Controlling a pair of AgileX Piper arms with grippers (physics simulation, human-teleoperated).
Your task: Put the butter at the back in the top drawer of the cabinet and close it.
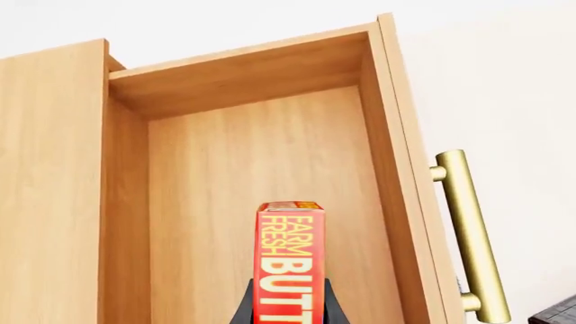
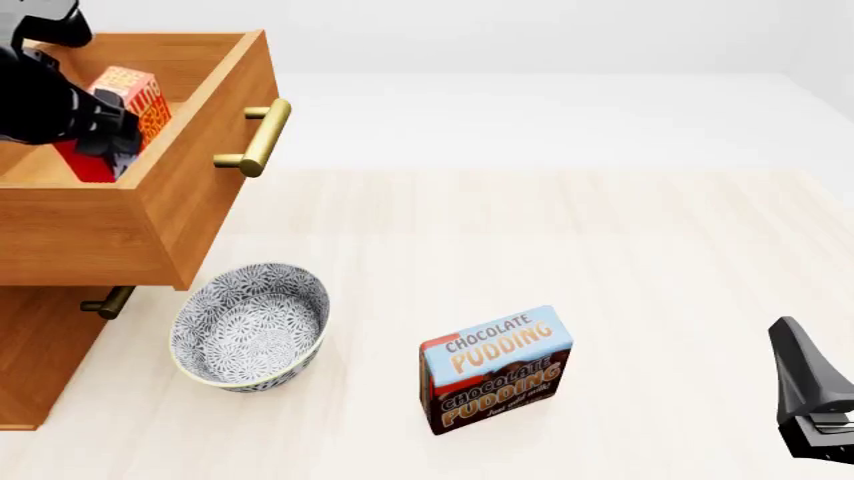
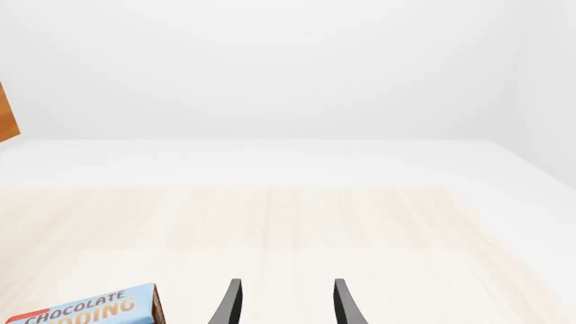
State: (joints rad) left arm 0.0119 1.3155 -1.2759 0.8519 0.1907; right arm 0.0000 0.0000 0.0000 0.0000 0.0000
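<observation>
The cabinet stands at the table's left, and its top drawer is pulled open, showing a bare wooden floor. My left gripper is over the open drawer, shut on the butter, a small red box with yellow lettering. In the left wrist view the butter lies flat between the dark fingers, inside the drawer's walls. Whether the box touches the drawer floor I cannot tell. My right gripper hangs open and empty at the near right, its fingers apart.
The top drawer's brass handle juts out to the right. A lower drawer's handle shows beneath it. A patterned bowl sits just in front of the cabinet. A chocolate pudding box stands upright at the near centre.
</observation>
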